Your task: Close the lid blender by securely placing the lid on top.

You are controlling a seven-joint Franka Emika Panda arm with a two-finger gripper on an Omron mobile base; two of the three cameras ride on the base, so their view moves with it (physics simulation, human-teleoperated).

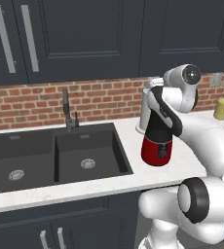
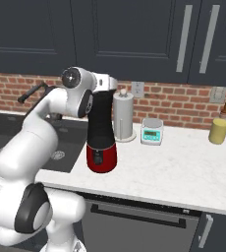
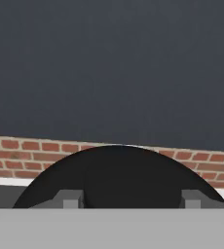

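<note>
Two small grey finger tips [image 3: 69,198] rise at the bottom of the hand view, set wide apart, so I read the pincer [image 3: 131,199] as spread rather than pinching anything. Between and beyond them bulges a broad black dome, which I take for the top of the blender [image 1: 157,131]; whether that dome is the lid itself I cannot tell. The hand looks almost level, toward the brick backsplash [image 3: 16,155] and the dark cabinets [image 3: 112,63] above, which suggests I have it just at the jar's top so a push or a pinch on the lid can follow.

From the base views, the blender stands upright on the white counter [image 2: 183,172], black jar on its glossy red base, just right of the sink [image 1: 55,155] and near the counter's front edge. A white paper roll [image 2: 123,117] stands just behind it, a small scale [image 2: 152,131] beyond that. My arm's wrist crowds the jar's upper part, hiding its rim, so I judge the closing step unconfirmed.
</note>
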